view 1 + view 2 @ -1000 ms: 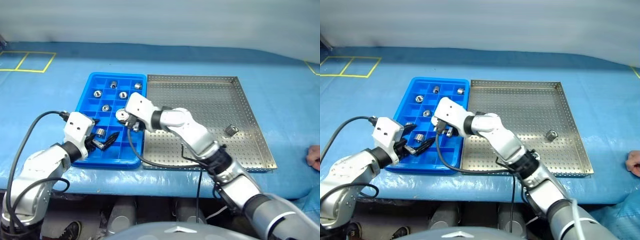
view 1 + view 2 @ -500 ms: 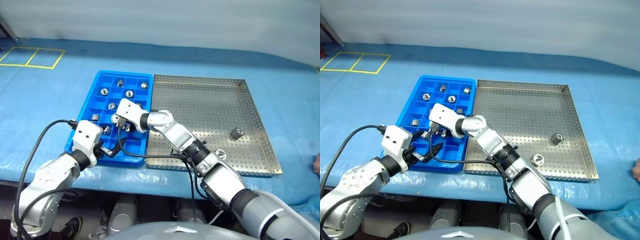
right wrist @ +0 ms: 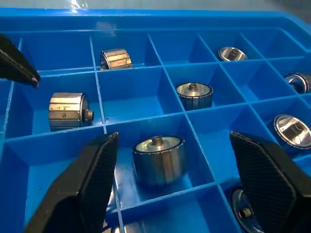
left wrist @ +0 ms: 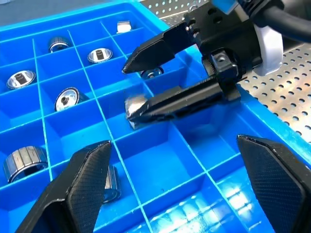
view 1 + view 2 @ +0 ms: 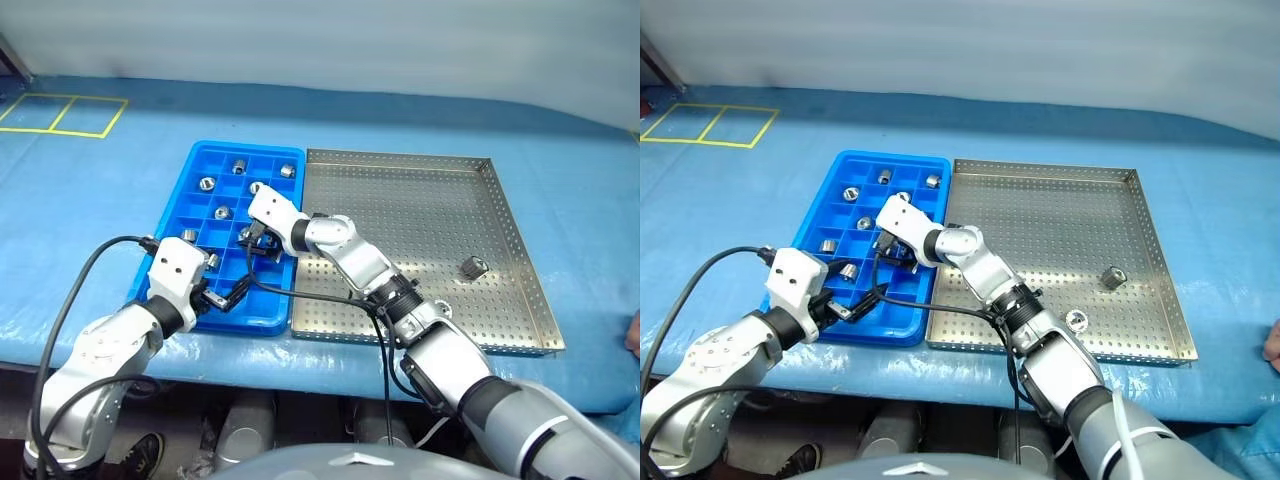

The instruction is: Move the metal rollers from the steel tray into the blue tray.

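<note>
The blue table cover (image 5: 90, 190) filled most of the head view. On it, right of centre, lay the large square silver-grey steel tray with the perforated floor (image 5: 400, 215), and touching its left rim, the narrower bright blue plastic tray with square compartments (image 5: 205, 160).

The right gripper (image 5: 257, 243) hung over the middle of the blue tray. Half a second before, its black fingers had been pinched on a shiny silver metal roller; now they stood spread, and in the right wrist view that roller (image 3: 159, 158) stood upright in a compartment between the fingers, touching neither. Compared with a second earlier, the arm reached lower down, into the tray.

The left gripper (image 5: 222, 297) sat at the blue tray's lower edge with its fingers spread wide, holding nothing, much as before.

Other metal rollers (image 5: 207, 184) lay singly in compartments in the upper half of the blue tray, unchanged. One roller (image 5: 473, 266) lay in the right half of the steel tray, where it had been earlier.
</note>
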Motion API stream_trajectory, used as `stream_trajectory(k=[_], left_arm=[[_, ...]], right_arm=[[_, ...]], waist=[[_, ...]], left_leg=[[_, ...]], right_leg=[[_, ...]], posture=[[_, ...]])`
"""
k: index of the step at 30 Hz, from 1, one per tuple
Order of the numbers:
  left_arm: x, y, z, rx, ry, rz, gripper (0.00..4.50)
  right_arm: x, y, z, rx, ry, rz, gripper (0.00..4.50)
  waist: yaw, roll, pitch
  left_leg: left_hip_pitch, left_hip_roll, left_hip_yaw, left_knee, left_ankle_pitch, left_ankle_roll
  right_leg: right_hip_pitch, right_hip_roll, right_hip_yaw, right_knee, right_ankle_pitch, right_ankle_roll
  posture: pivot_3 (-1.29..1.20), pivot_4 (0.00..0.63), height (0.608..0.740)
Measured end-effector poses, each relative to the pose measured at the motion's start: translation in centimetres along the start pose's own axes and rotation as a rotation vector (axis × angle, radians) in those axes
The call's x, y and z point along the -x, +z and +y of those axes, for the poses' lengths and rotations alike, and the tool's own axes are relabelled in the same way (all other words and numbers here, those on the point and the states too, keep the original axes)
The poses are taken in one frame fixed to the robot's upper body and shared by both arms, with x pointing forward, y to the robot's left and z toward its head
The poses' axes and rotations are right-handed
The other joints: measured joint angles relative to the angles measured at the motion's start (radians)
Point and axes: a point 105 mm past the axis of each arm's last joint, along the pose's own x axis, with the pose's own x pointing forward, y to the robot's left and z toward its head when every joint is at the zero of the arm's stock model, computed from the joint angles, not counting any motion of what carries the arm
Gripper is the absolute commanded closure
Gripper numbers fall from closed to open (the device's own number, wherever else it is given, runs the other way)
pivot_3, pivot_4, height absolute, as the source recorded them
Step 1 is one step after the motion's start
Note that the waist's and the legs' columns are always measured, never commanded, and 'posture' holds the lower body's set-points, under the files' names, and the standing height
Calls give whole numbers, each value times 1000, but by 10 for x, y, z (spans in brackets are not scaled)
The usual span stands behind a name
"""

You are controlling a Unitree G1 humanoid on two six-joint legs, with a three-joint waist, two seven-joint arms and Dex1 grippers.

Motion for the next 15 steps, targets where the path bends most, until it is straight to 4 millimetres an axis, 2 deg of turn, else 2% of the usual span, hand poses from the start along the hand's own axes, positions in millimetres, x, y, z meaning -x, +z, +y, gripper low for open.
stream_trajectory(k=[4,7,10,11,13,15], left_arm=[[-11,1,-5,7,-37,-4,0],[-20,8,-16,6,-84,-32,0],[-28,14,-23,22,-114,-64,0],[-33,17,-29,21,-144,-73,0],[-37,18,-38,20,-183,-78,0],[-44,22,-46,19,-224,-89,0]], right_arm=[[15,26,-9,13,-91,-114,816],[47,33,-24,34,-199,-146,816],[93,3,-39,68,-298,-24,816],[123,-21,-43,90,-345,86,816],[163,-59,-48,78,-402,279,816],[191,-74,-50,63,-454,381,816]], waist=[[-1,0,0],[5,-1,0],[9,-1,-1],[13,-1,-1],[2,-1,0],[-25,0,0]], left_leg=[[0,0,-1,-1,0,0],[-1,-1,-1,0,0,0],[-1,-3,-1,0,0,0],[-2,-3,-2,1,0,0],[-2,-4,-1,1,0,1],[0,-2,1,0,0,1]], right_leg=[[0,0,0,0,0,0],[1,-1,-1,-2,0,0],[3,-3,-1,-4,0,1],[3,-3,-1,-4,0,2],[2,-4,0,-5,-1,2],[1,-3,1,-3,-1,2]], posture=[[203,150,740],[175,150,740],[135,150,740],[129,150,740],[87,150,740],[54,150,740]])
